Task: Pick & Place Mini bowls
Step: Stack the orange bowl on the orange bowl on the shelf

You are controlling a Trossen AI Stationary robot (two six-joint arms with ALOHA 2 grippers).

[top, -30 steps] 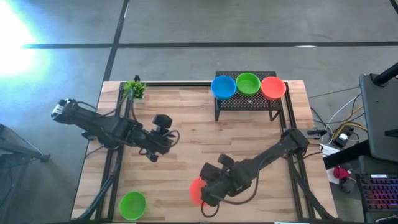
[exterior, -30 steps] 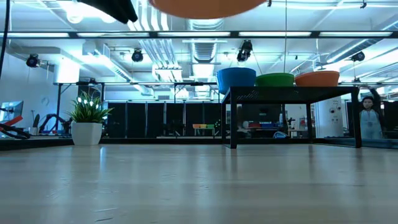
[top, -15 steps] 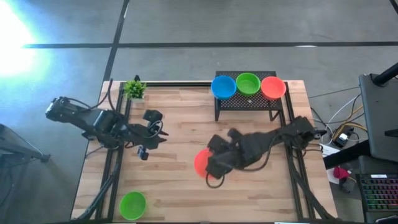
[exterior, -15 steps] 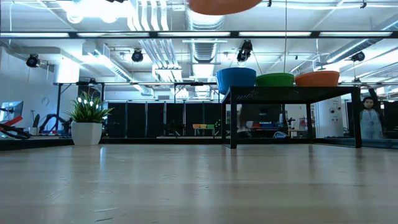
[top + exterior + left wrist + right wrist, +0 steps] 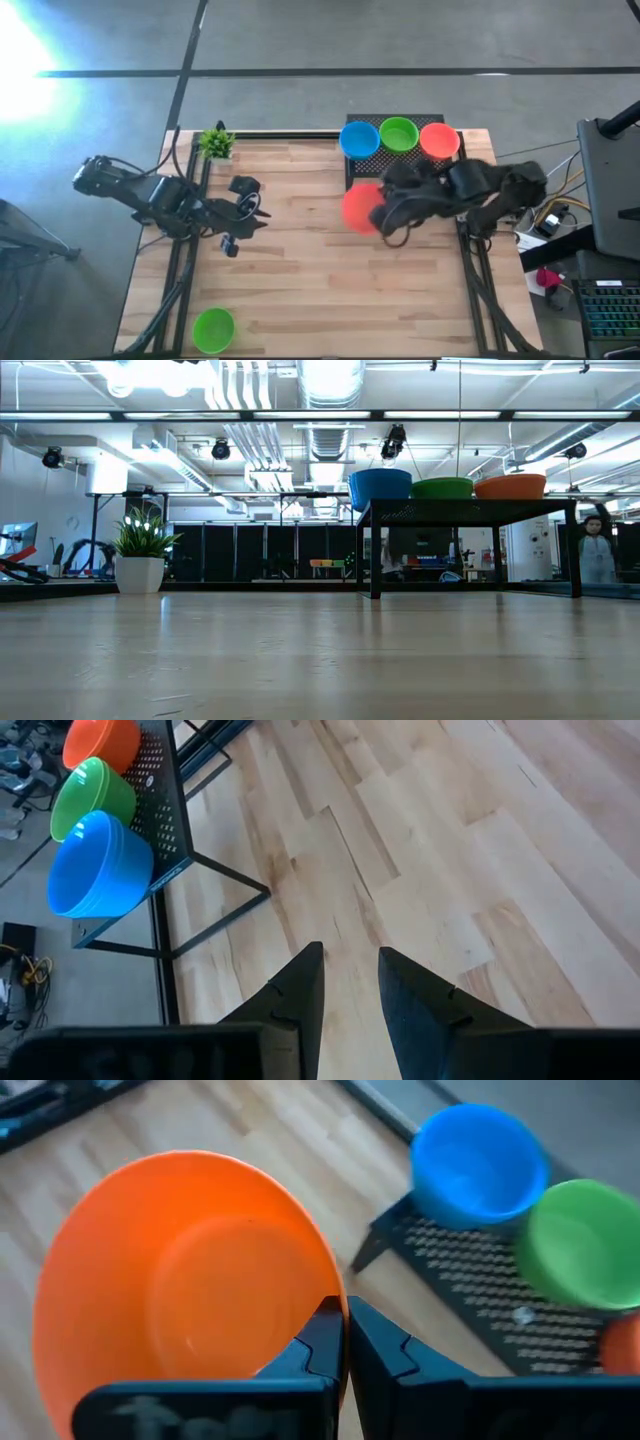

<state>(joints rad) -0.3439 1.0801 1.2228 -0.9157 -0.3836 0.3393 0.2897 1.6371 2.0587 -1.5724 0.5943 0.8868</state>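
Your right gripper [image 5: 378, 212], having swung from lower centre, is pinching the orange-red bowl [image 5: 359, 208] right of centre beside the rack [image 5: 398, 160], left gripper [image 5: 236, 230] idling left, fingers spread.

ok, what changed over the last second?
The right hand, shut on the orange-red bowl, carried it from the table's near edge up toward the black rack; it is now beside the rack's blue bowl. The left hand drew back slightly toward the left edge, open and empty. The rack's three bowls, green bowl and plant stayed put.
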